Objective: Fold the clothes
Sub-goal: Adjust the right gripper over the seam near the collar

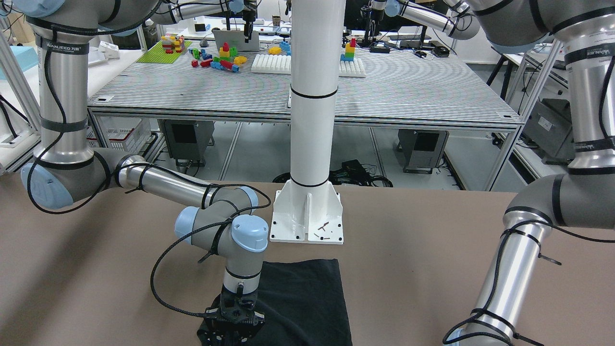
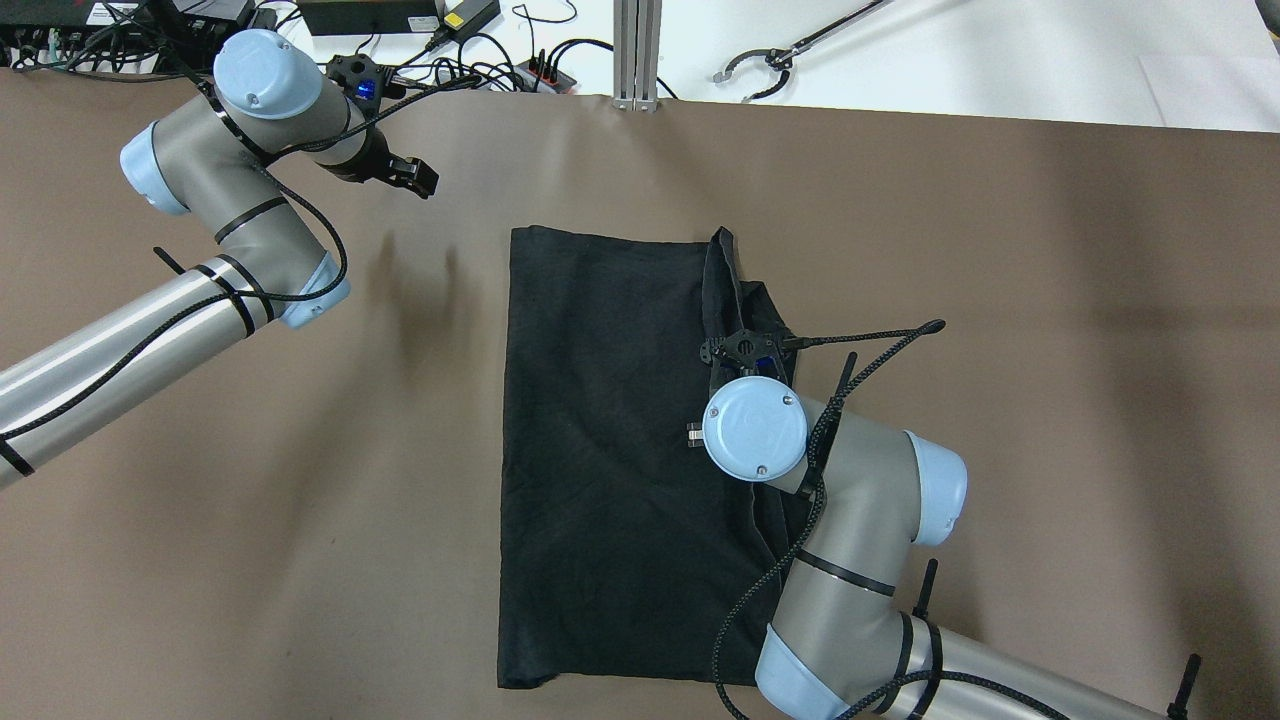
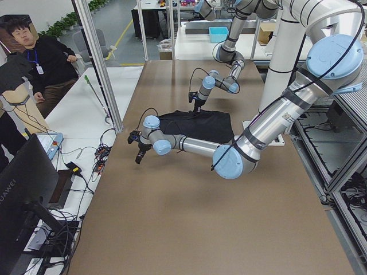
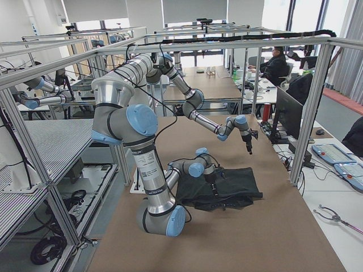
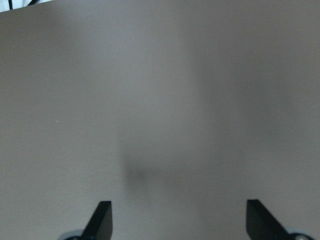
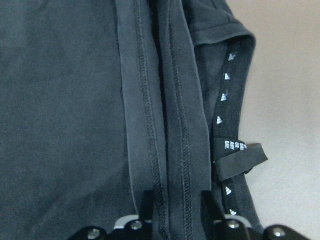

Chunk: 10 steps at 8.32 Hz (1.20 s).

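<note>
The right end effector (image 6: 176, 197) is closing on a stitched hem fold of the clothes (image 2: 600, 420), at the right edge of the black piece in the overhead view, likely so that side can be carried across. The fabric bunches up around the fingers; the rest lies flat at the centre of the counter (image 2: 1000, 300). The left end effector (image 5: 177, 204), fingers wide apart, hangs over the counter at upper left, well apart from the cloth, probably to stay out of the way.
</note>
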Motion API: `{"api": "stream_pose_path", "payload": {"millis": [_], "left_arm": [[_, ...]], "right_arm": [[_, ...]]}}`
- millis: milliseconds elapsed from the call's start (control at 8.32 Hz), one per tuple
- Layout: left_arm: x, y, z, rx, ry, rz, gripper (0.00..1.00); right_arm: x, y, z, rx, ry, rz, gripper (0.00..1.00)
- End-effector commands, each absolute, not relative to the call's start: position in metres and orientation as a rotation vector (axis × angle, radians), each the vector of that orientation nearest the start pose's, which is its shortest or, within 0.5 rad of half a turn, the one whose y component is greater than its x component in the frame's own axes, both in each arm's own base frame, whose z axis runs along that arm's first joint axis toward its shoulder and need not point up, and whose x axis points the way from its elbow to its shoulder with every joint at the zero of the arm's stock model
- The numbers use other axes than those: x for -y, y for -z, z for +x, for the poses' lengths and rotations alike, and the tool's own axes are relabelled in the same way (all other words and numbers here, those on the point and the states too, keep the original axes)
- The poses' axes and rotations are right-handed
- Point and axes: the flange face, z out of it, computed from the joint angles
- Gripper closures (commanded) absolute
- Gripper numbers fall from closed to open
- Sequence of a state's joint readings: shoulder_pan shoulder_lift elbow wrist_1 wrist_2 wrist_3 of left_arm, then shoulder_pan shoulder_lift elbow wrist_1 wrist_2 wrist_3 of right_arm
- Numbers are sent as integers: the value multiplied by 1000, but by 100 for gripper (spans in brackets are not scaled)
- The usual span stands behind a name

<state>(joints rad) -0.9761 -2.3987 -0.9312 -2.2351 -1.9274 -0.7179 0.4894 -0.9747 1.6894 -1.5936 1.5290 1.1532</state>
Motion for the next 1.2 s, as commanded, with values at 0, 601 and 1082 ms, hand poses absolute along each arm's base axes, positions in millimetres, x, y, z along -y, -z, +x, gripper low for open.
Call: {"api": "stream_pose_path", "payload": {"millis": [0,601,1082], "left_arm": [[745,-365,386,-780,-38,463,6],[745,-365,387,-779,-39,463,6],[744,-368,386,-781,-40,466,6]], "right_arm": [[432,-267,-535,615,-72,339,48],[417,-267,-543,662,35,241,50],[434,-275,-527,635,109,285,75]]}}
